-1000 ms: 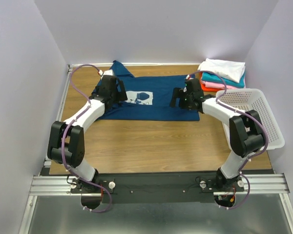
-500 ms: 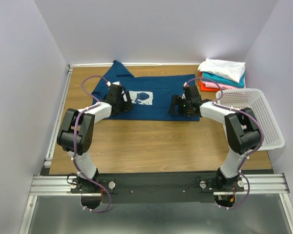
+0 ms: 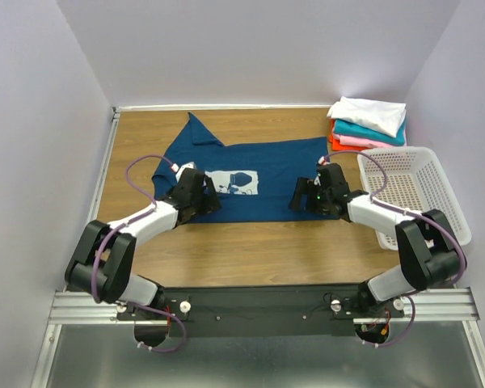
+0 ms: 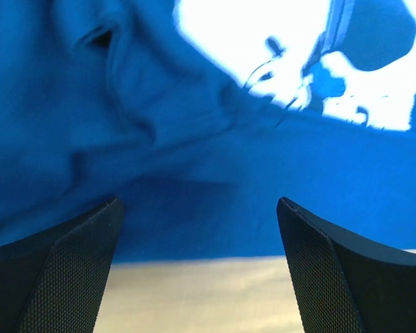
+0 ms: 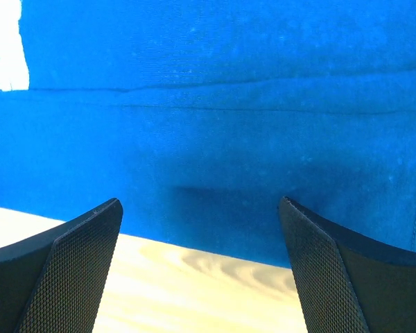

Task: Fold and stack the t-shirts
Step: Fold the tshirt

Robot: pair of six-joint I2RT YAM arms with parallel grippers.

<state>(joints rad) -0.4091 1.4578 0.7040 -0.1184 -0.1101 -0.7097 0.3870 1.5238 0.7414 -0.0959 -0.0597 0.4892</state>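
The navy blue t-shirt (image 3: 263, 178) lies spread flat mid-table, its white mouse print (image 3: 234, 182) facing up. My left gripper (image 3: 199, 202) is low over the shirt's near hem, left of the print. In the left wrist view my left gripper (image 4: 199, 208) is open, its fingers (image 4: 48, 277) straddling the hem (image 4: 208, 236) with nothing held. My right gripper (image 3: 304, 198) is low over the near hem at the shirt's right side. In the right wrist view my right gripper (image 5: 200, 205) is also open over the blue cloth (image 5: 215, 139). Folded white, teal, pink and orange-red tees (image 3: 368, 121) are stacked at the back right.
A white perforated basket (image 3: 416, 194) stands at the right edge, partly behind my right arm. Bare wooden table (image 3: 259, 250) runs between the shirt's hem and the arm bases. Walls close in the table on the left, back and right.
Both grippers have drawn back toward the arm bases, and the navy shirt has slid nearer with them, its hem now closer to the front.
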